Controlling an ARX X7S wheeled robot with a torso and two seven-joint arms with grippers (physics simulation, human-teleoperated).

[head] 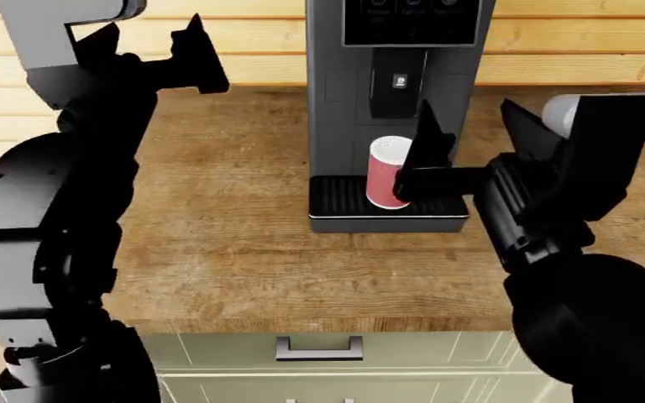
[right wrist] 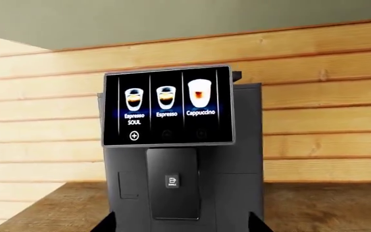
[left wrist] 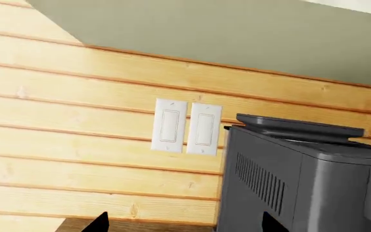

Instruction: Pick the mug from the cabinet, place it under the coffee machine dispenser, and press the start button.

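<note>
Wooden planks back the surface (head: 222, 252), where the coffee machine (head: 390, 109) stands at twelve o'clock. On its black tray, under the dispenser (head: 399, 82), sits the mug (head: 385, 172), upright. It looks light, stiff and smooth-walled; gripping across the body would be safest. The right pincer (head: 469, 134) hangs with its fingers apart, the mug just at its nine o'clock, apparently unheld. The left pincer (head: 149, 42) also gapes, well away at ten o'clock.
</note>
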